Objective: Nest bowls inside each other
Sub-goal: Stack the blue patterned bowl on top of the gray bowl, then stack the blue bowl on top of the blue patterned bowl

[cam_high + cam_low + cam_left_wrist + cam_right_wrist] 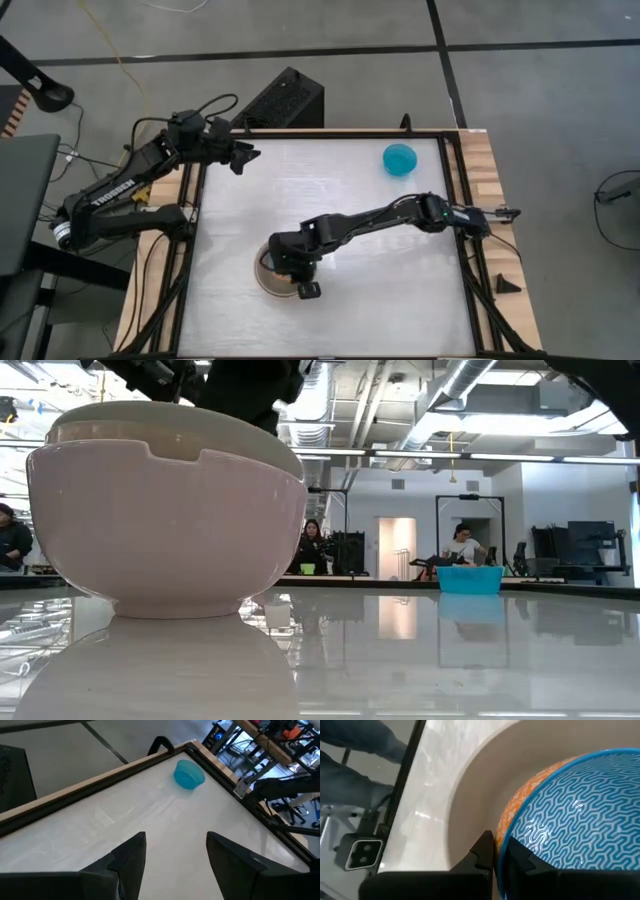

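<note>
A stack of large bowls (pixel 263 274) stands near the table's front middle; the low view shows a pink bowl (pixel 165 530) with a cream one (pixel 170 430) nested in it. My right gripper (pixel 499 846) reaches into the stack from above, shut on a blue bowl (pixel 570 815) with a zigzag pattern inside and orange outside. That bowl sits in the hollow of the top bowl (pixel 470 795). A plain teal bowl (pixel 400 158) rests on its base at the far right. My left gripper (pixel 175 855) waits open at the far left, above the table. My right gripper pinches the blue bowl's rim (pixel 502 840), one finger (pixel 482 852) on the orange outside and the other (pixel 520 857) inside the bowl. The fingers slant down from above. The bowl lies within the larger bowl's hollow; whether it rests there or hangs clear I cannot tell.
A black frame rail (pixel 455 215) and wooden border run around the white table top. A black box (pixel 285 100) stands beyond the far edge. Bare table lies between the stack and the teal bowl (pixel 189 774). People sit in the room behind (pixel 462 545).
</note>
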